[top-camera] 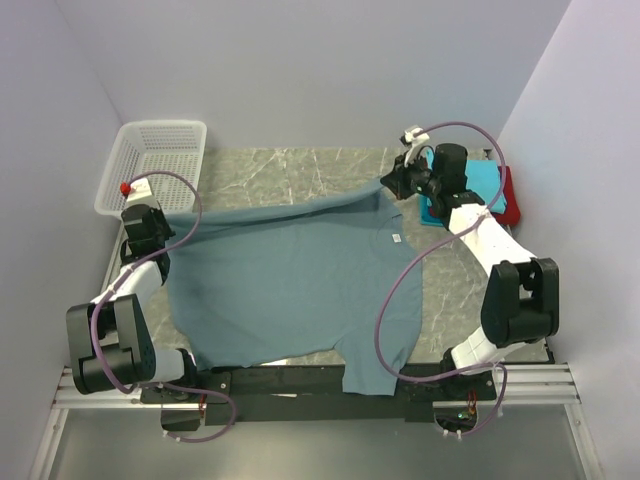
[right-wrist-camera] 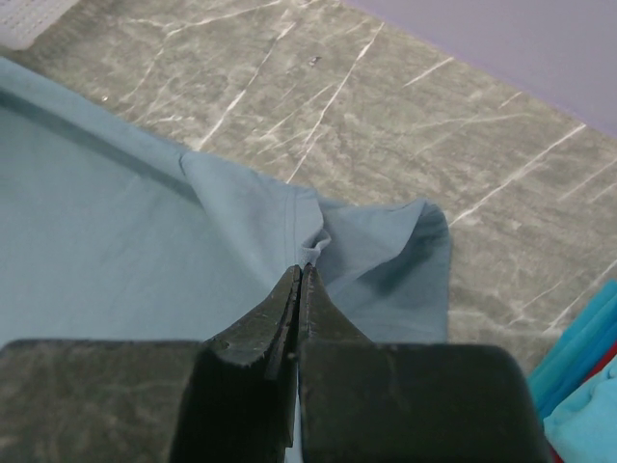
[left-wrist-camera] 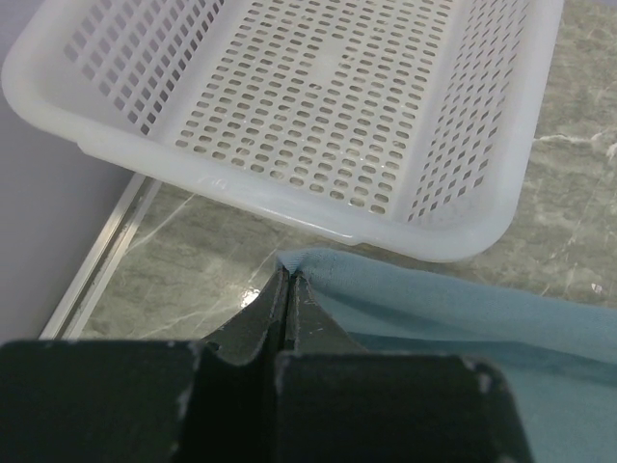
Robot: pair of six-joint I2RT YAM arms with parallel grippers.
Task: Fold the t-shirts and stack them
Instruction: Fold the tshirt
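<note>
**Both pincers clamped on far edge of the grey-blue tee**

Left pincer (left-wrist-camera: 286,280) is pressed together on a corner of the grey-blue tee (top-camera: 290,280). Right pincer (right-wrist-camera: 301,272) pinches a puckered seam fold at the opposite far corner. The tee lies spread on the tabletop (top-camera: 300,172) between the two pincers and behind them toward the arm bases, with one sleeve reaching past the near edge.

Risks:
- Both bites look shallow, so a fast or uneven pull may slip the cloth out.
- The overhanging sleeve could drag and skew the fold.
- The basket (left-wrist-camera: 289,207) just ahead of the left pincer could snag the hem.
- The folded stack (right-wrist-camera: 588,367) just right of the right pincer may get knocked.

Materials:
- Tee: soft matte knit, limp, stitched hems, small white label (top-camera: 396,238).
- Basket: rigid white plastic mesh, rounded rim.
- Tabletop: smooth, grey, marble-veined, slightly glossy.
</note>
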